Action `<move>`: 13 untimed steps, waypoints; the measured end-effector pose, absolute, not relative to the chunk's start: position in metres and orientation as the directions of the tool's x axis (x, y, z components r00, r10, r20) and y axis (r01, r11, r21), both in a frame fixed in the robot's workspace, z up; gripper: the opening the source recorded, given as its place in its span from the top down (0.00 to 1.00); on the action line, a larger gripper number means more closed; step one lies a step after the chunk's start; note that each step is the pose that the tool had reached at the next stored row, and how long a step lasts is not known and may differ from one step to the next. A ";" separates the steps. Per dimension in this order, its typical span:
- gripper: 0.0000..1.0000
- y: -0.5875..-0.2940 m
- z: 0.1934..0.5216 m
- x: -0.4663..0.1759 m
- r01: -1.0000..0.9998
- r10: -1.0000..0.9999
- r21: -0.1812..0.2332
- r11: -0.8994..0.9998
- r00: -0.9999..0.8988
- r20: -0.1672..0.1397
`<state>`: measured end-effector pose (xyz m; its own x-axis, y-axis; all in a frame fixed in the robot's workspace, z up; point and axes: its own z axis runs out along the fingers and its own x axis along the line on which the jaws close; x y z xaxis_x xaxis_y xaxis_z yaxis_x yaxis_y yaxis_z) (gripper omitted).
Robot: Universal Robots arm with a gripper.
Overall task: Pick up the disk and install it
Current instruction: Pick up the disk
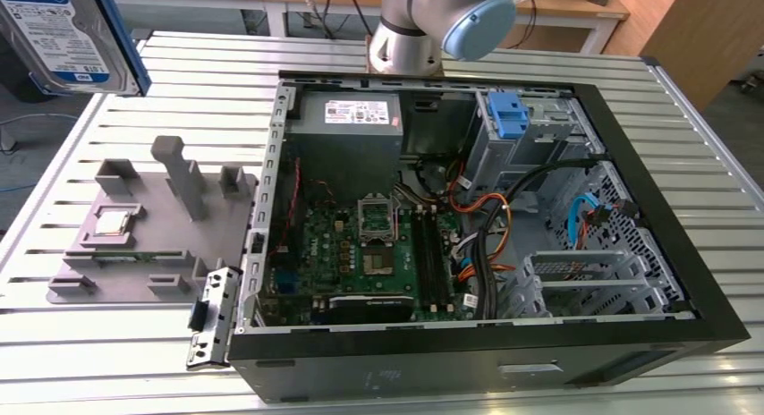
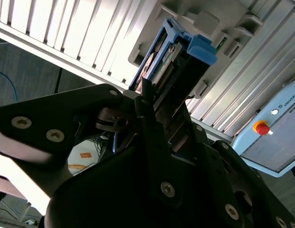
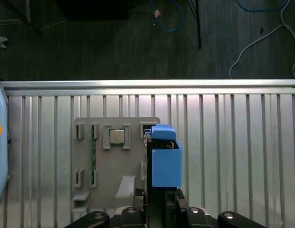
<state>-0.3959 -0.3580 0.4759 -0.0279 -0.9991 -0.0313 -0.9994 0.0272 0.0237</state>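
The disk [image 1: 60, 35], silver with a white label and a blue bracket, hangs high in the air at the exterior view's upper left, above the slatted table. In both wrist views my gripper [image 3: 161, 195] [image 2: 157, 97] is shut on the disk [image 3: 165, 161] [image 2: 183, 54], which sticks out from between the fingers with its blue bracket end outward. Below it lies the grey holder plate [image 3: 114, 161]. The open computer case [image 1: 621, 182] sits at the exterior view's right, with a drive cage and a blue latch [image 1: 510, 120] at its far corner.
The grey holder plate [image 1: 131, 245] carries a small silver processor chip [image 1: 114, 221] [image 3: 117, 137] and upright posts. Inside the case are the grey power supply [image 1: 349, 115], the motherboard [image 1: 370, 245] and loose cables [image 1: 502, 209]. The arm's base [image 1: 430, 26] stands behind the case.
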 end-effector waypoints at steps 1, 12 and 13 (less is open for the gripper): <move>0.65 -0.358 0.476 -0.396 -0.999 -0.999 0.024 0.027 -0.028 -0.031; 0.65 -0.358 0.487 -0.396 -0.999 -0.999 0.024 0.027 -0.028 -0.031; 0.65 -0.358 0.488 -0.396 -0.999 -0.999 0.024 0.027 -0.028 -0.031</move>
<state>-0.3959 -0.3580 0.4878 -0.0280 -0.9991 -0.0312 -0.9993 0.0272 0.0245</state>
